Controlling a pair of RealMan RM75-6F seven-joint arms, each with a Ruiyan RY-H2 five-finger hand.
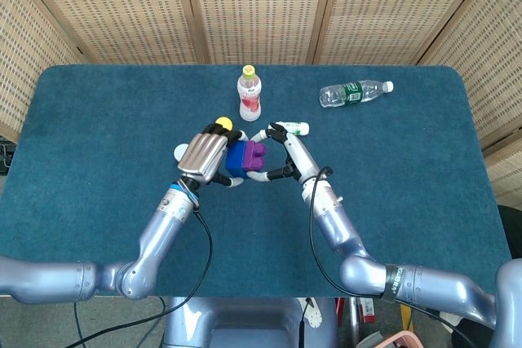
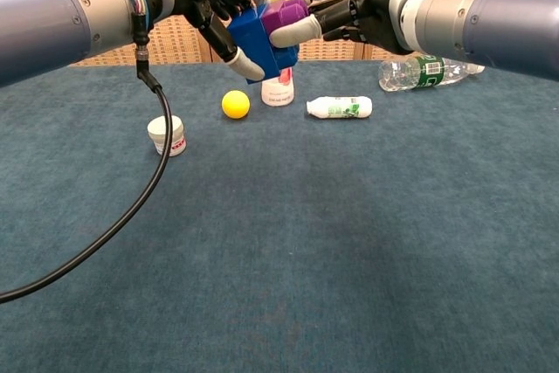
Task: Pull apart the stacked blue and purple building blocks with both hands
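The blue block [image 1: 236, 158] [image 2: 259, 41] and the purple block [image 1: 255, 158] [image 2: 286, 16] are still joined and held in the air above the table. My left hand [image 1: 204, 154] [image 2: 218, 2] wraps its fingers around the blue block from the left. My right hand [image 1: 286, 155] [image 2: 349, 8] grips the purple block from the right, with a pale fingertip [image 2: 281, 34] across its front. The two hands face each other, close together.
On the blue table [image 1: 98, 120] stand a pink-labelled bottle [image 1: 249, 94] [image 2: 278, 85], a yellow ball [image 1: 223, 123] [image 2: 234, 104] and a small white jar [image 2: 167, 135]. A small white bottle [image 2: 339, 107] and a clear water bottle [image 1: 353, 92] [image 2: 419, 73] lie on their sides.
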